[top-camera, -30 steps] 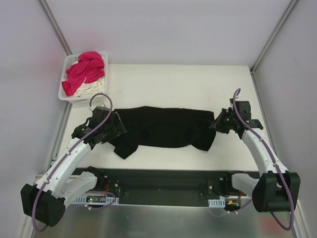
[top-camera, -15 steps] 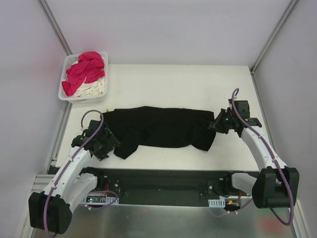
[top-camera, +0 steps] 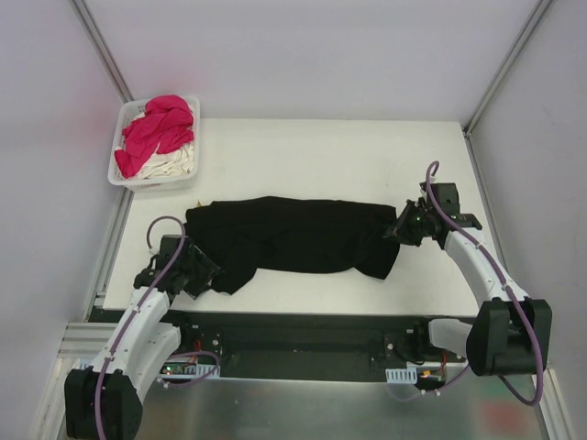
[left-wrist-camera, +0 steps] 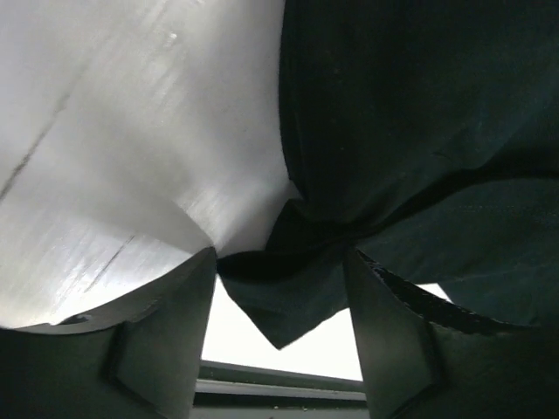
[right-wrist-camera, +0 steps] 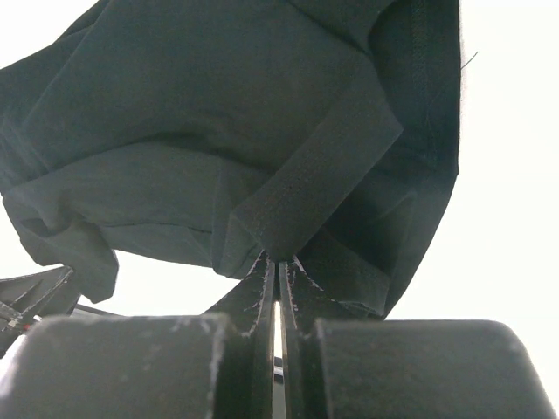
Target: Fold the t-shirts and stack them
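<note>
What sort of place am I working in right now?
Probably a lab test cell: white walls with metal frame posts enclose a white table, which carries a black t-shirt and a filled white basket.

1. The black tee (top-camera: 293, 236) is plain dark cloth. It lies in a long, rumpled band across the middle of the worktop (top-camera: 321, 156), running left to right.
2. Its near left part ends in a pointed flap. The right end is bunched and folded over itself.
3. A hemmed fold at that right end is pinched in the right pincer (top-camera: 404, 229), whose fingers are pressed together on it.
4. In the left wrist view, the pointed left corner lies between the spread fingers of the left pincer (left-wrist-camera: 279, 297).
5. The pink tee (top-camera: 158, 130) is bright magenta and crumpled in a heap. It lies on top in the basket (top-camera: 147, 186) at the far left.
6. The cream tee (top-camera: 172, 165) is crumpled under and beside the pink one and shows along the basket's near side.
</note>
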Controlling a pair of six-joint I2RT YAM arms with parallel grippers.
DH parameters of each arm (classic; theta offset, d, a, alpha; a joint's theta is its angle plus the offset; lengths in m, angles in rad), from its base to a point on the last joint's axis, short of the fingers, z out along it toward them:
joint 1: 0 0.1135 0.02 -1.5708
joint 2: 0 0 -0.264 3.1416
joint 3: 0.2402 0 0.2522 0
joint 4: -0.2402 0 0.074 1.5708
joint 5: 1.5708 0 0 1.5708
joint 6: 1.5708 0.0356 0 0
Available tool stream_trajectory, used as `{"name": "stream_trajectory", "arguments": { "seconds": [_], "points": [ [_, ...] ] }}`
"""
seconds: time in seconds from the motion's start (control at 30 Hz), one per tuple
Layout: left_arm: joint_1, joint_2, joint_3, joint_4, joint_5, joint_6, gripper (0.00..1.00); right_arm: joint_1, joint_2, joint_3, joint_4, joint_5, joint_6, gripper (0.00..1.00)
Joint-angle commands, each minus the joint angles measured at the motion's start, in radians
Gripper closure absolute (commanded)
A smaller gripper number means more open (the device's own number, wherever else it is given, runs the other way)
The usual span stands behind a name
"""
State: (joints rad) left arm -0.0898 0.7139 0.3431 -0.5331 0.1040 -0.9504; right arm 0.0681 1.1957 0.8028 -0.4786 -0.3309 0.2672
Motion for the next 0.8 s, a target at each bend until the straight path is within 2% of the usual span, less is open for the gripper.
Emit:
{"name": "stream_trajectory", "arguments": {
  "seconds": [0.0,0.03,0.1,0.17,0.23,0.27,0.4,0.5,0.63,0.77],
  "points": [
    [0.009,0.013,-0.053,0.137,0.046,0.007,0.46,0.009,0.002,0.049,-0.005,-0.014,-0.017,0.99],
    [0.010,0.018,-0.052,0.154,0.066,0.013,0.58,0.009,0.002,0.049,-0.005,-0.013,-0.017,0.99],
    [0.010,0.018,-0.017,0.170,0.074,0.038,0.77,0.010,-0.001,0.047,-0.011,-0.007,-0.016,0.99],
    [0.010,0.016,0.046,0.167,0.088,0.082,0.88,0.010,-0.004,0.047,-0.011,-0.004,-0.014,0.99],
    [0.010,0.012,0.114,0.160,0.097,0.107,0.91,0.010,-0.005,0.047,-0.012,0.001,-0.010,0.99],
    [0.009,0.013,0.138,0.154,0.100,0.136,0.99,0.010,-0.004,0.047,-0.008,0.001,-0.008,0.99],
    [-0.034,0.048,0.290,0.075,0.077,0.225,1.00,0.013,0.005,0.049,-0.002,0.001,-0.002,0.99],
    [-0.131,0.132,0.408,0.073,0.004,0.294,1.00,0.016,0.015,0.047,0.011,0.004,0.009,0.99],
    [-0.244,0.365,0.558,0.157,0.002,0.453,1.00,0.019,0.034,0.039,0.046,-0.003,0.030,0.99],
    [-0.274,0.589,0.588,0.237,0.011,0.490,1.00,0.027,0.047,0.041,0.057,0.004,0.040,0.99]
  ]
}}
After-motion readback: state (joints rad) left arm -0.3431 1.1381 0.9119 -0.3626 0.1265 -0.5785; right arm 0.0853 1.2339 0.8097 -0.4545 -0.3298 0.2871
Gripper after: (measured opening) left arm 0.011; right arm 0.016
